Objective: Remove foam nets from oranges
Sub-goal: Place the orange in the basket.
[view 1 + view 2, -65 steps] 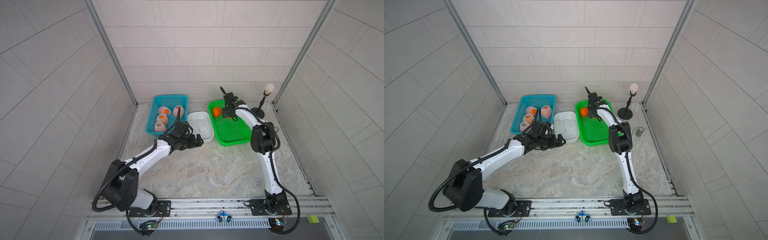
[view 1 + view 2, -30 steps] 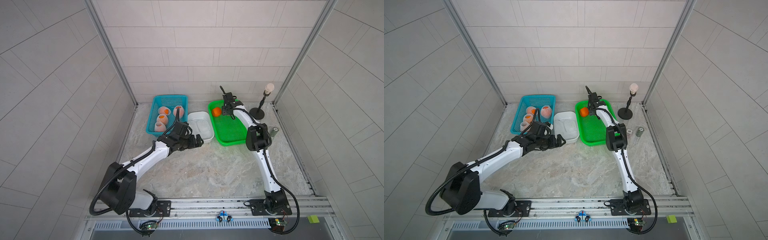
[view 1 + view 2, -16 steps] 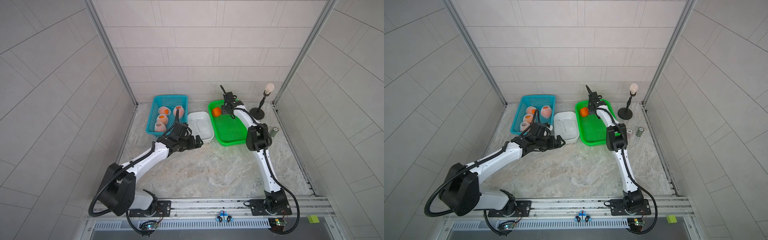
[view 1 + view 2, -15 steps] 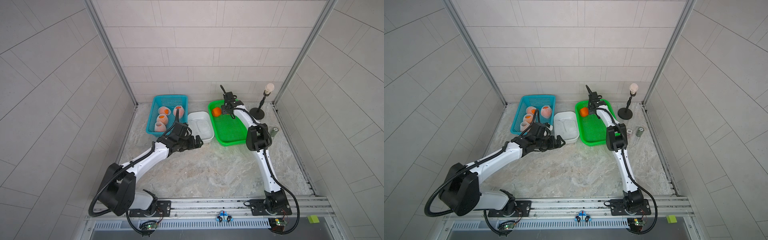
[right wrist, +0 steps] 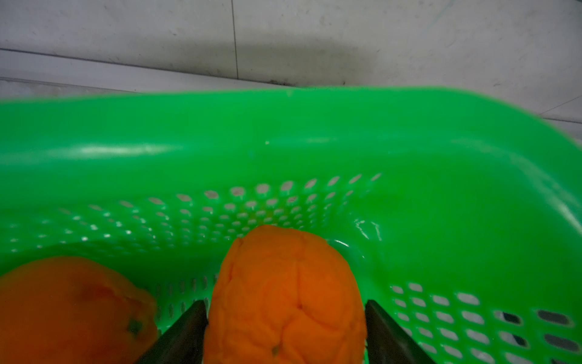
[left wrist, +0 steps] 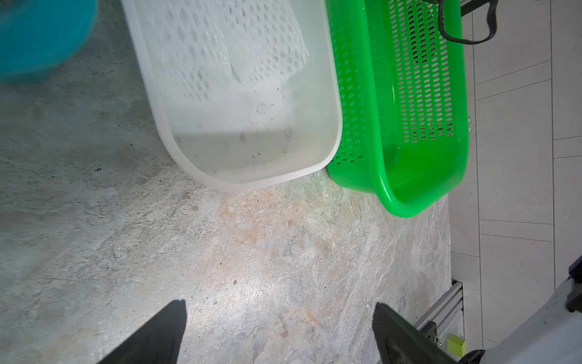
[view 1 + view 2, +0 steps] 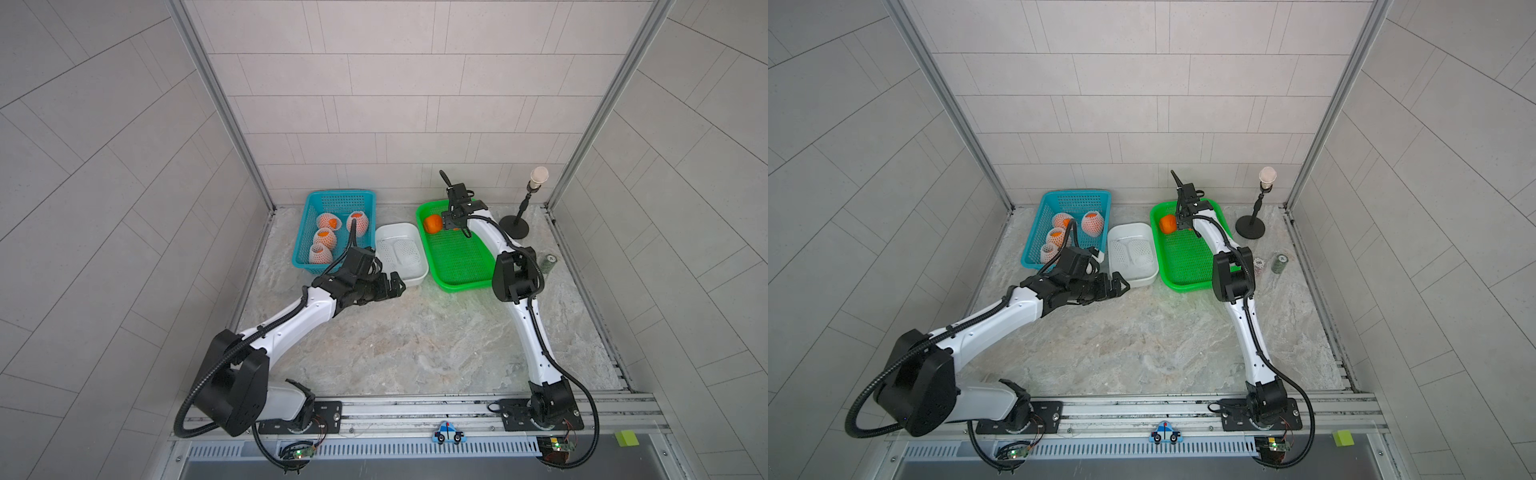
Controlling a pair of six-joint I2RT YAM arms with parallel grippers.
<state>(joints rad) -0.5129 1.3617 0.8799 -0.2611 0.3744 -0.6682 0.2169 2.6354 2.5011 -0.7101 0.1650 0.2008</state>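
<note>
Several oranges in white foam nets [image 7: 324,237] [image 7: 1055,236] lie in the blue basket [image 7: 340,199]. Two empty foam nets [image 7: 401,251] [image 6: 226,47] lie in the white tub [image 7: 411,282]. My right gripper [image 7: 451,222] [image 5: 285,304] is down in the far corner of the green tray [image 7: 457,257]. It stands open, its fingers close on either side of a bare orange [image 5: 283,283] that rests on the tray floor. A second bare orange [image 7: 433,223] [image 5: 72,309] lies beside it. My left gripper [image 7: 399,286] [image 6: 279,304] hangs open and empty over bare table just in front of the tub.
A black stand with a pale round top [image 7: 515,226] is at the back right. Small chip stacks [image 7: 1280,263] [image 7: 1259,262] sit right of the green tray. The tub is wedged between the basket and the tray. Tiled walls close in on three sides.
The right gripper's fingers have spread wider round the bare orange in the tray. The left arm has barely moved.
</note>
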